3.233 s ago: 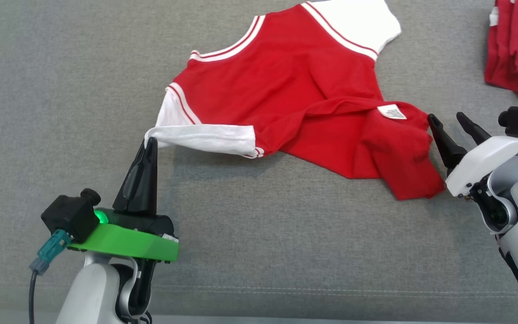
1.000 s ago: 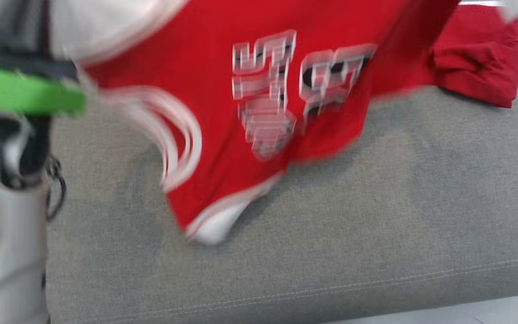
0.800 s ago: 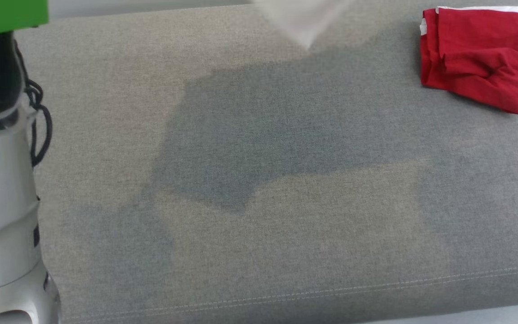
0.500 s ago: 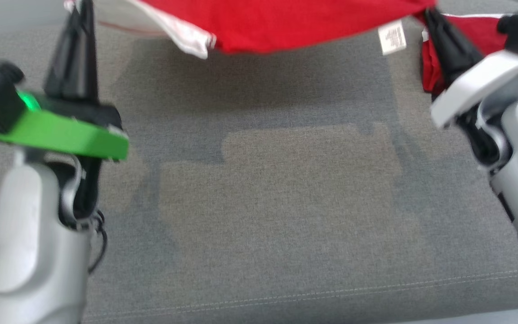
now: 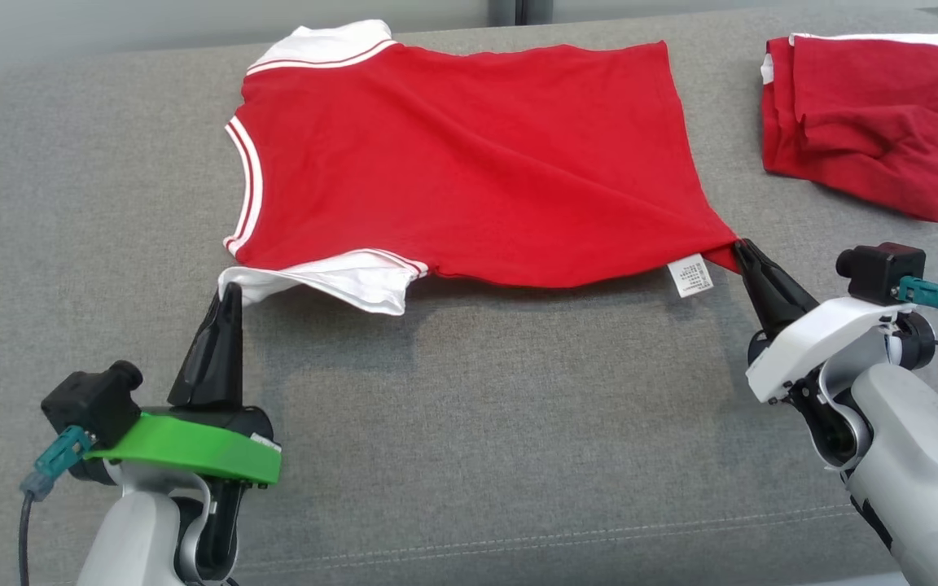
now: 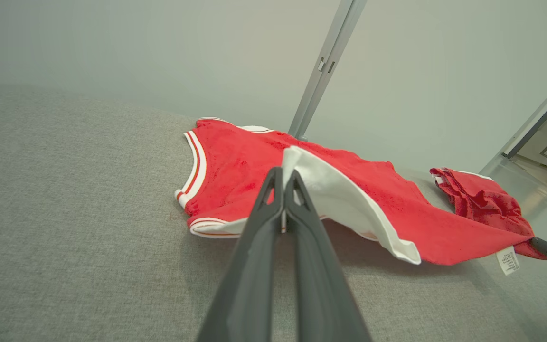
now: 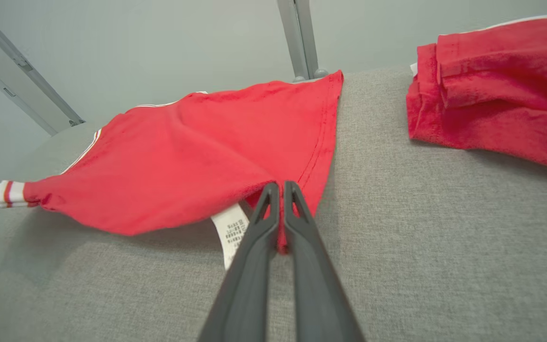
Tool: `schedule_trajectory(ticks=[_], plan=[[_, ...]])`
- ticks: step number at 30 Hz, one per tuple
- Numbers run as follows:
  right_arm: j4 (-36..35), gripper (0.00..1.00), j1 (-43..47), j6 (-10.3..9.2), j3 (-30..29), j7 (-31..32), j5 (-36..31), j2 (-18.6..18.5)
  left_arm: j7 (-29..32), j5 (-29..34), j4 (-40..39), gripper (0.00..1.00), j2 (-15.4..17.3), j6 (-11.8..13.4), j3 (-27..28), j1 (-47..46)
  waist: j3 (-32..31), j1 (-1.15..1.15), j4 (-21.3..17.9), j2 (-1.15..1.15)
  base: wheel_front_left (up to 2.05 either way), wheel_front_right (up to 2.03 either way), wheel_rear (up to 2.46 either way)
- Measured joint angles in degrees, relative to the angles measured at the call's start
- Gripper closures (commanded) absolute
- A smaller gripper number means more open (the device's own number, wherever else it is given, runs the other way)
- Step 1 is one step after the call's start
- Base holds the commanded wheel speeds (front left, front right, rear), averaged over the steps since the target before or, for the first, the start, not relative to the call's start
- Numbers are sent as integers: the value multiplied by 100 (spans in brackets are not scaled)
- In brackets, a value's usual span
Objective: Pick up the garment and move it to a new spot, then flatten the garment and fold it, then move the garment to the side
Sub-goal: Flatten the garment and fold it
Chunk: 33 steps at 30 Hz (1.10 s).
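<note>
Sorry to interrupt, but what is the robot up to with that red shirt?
The robot has the red shirt spread on the grey cushion. Its left gripper is shut on the white sleeve and its right gripper on the hem corner by the label, holding the near edge raised. A second red garment lies folded at far right.

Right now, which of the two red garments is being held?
The spread-out red shirt with white sleeves, pinched by the left gripper and right gripper; the folded red garment lies untouched.

Grey cushion [image 5: 477, 423] carries the garment [image 5: 469, 163] (spread) and a folded cloth [image 5: 868, 122].
</note>
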Motion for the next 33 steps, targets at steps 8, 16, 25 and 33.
schedule_trajectory(ticks=[8,16,25,33], plan=[[-188,100,297,1,86,-102,-270,-142,-22,49,-308,100,2,-1,57,564,-285,0,81,0,0,0,0],[-489,100,749,18,355,-129,-882,-470,-21,32,-748,100,-24,-5,394,1260,-502,0,133,0,0,0,0],[-948,100,1248,-9,191,-143,-1068,-575,-21,34,-1098,100,-53,-7,478,1970,-570,0,146,0,0,0,0],[-1002,100,1920,-60,199,-143,-1104,-533,-21,86,-1068,100,-56,-7,396,2426,-544,0,143,0,0,0,0]])
